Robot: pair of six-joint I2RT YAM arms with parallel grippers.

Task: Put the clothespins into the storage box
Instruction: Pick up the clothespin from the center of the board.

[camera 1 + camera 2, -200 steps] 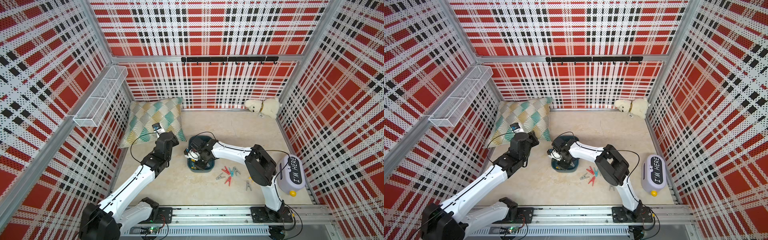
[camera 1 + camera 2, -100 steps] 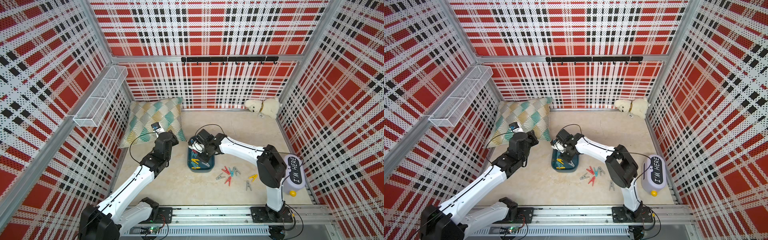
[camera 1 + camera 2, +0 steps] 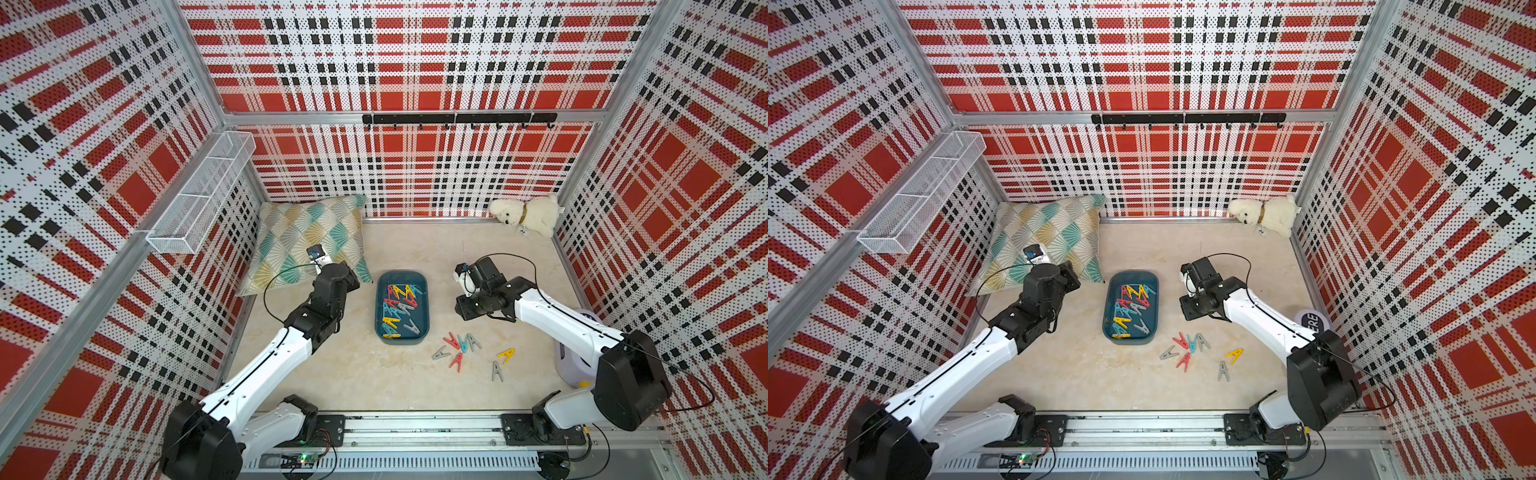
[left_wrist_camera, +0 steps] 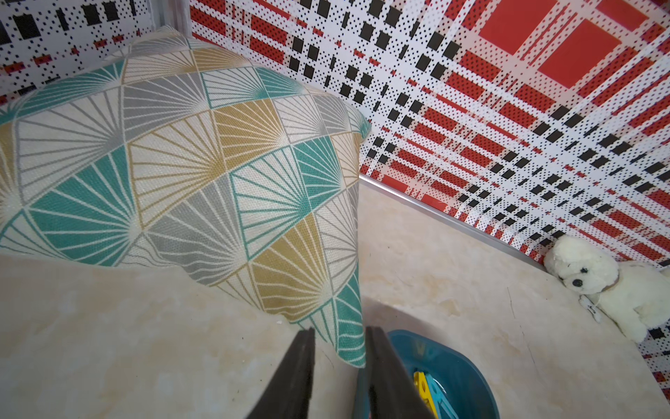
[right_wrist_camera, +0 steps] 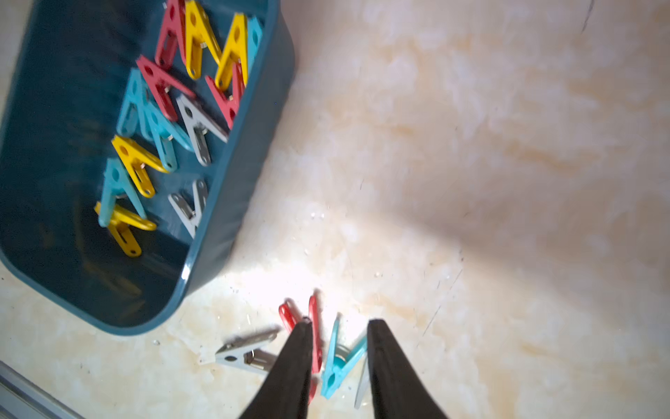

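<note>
The dark teal storage box point(image 3: 427, 309) point(image 3: 1158, 305) lies mid-floor with several red, yellow, blue and grey clothespins point(image 3: 400, 301) inside. More clothespins point(image 3: 460, 345) point(image 3: 1187, 347) lie loose on the floor to its right, among them a yellow one point(image 3: 506, 355) and a grey one point(image 3: 496, 371). My right gripper point(image 3: 464, 310) point(image 5: 340, 323) hovers right of the box, open and empty; in its wrist view a blue clothespin point(image 5: 339, 364) lies on the floor below the gap, and the box point(image 5: 239, 203) is off to one side. My left gripper point(image 4: 340, 329) is open and empty at the pillow's corner, left of the box point(image 4: 467, 377).
A patterned pillow point(image 3: 307, 245) leans in the back left corner and a white plush dog point(image 3: 525, 214) sits at the back right. A white wire basket point(image 3: 199, 199) hangs on the left wall. A pale rounded container point(image 3: 571, 359) stands by the right wall under my right arm.
My right gripper has lifted out of the storage box and swung right, toward the loose clothespins, its jaws a little wider. The left arm has stayed still.
</note>
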